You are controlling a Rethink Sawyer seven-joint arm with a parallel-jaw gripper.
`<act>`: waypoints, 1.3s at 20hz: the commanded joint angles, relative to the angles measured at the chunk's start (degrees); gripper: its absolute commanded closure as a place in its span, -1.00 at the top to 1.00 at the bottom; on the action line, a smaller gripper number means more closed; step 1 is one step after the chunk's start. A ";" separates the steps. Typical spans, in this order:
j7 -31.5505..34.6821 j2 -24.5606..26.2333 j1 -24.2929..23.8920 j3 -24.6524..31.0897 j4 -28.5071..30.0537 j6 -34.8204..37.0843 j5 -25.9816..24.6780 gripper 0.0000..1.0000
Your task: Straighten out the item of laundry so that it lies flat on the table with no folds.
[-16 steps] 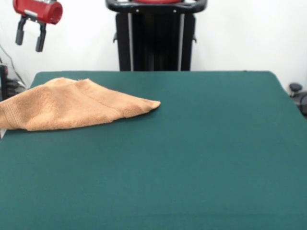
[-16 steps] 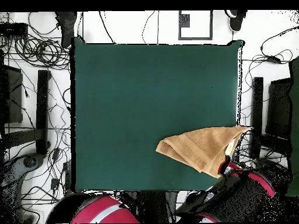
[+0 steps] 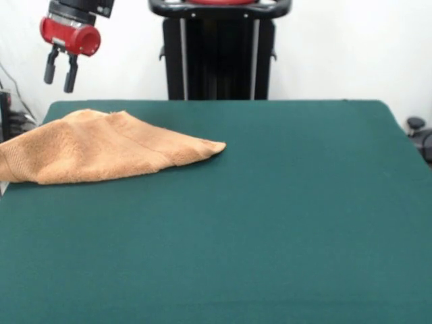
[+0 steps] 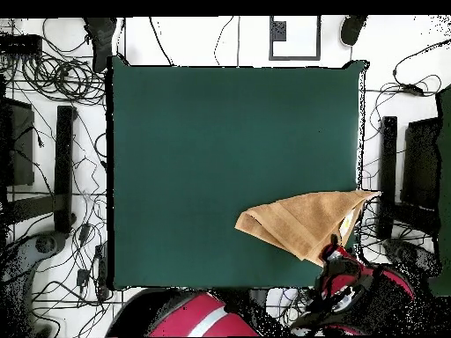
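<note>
Nothing about the towel is changing since the earlier frame: it is sitting folded into a rough triangle, its point aiming toward the table's middle, its broad end hanging at the cloth's edge. In the front view it is lying at about 9 o'clock on the table; in the overhead view it is sitting at about 4 o'clock, with one corner poking past the table's edge.

What is moving is me. My gripper is shifting inward from the picture's corner, and is now hovering above the towel's far side, at about 11 o'clock in the front view, well clear of the cloth. My two fingers are standing apart with nothing between them.

I am reading this as lining up for a grasp; the unfolding itself is not yet started, since the upper layer is lying doubled over the lower one.

In the overhead view my arm is covering the towel's nearest corner, so I am unable to see how that edge is lying. The care label is not clearly showing. How many layers are stacked is hard to make out.
</note>
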 commanded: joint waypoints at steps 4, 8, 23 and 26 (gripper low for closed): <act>2.71 0.77 -1.21 13.15 5.47 2.84 7.51 1.00; 6.45 -2.40 -0.90 16.03 7.56 8.36 4.62 1.00; -10.31 -18.96 -33.64 52.27 25.27 33.10 13.05 1.00; -11.47 -19.45 -37.54 55.63 26.72 33.57 13.74 1.00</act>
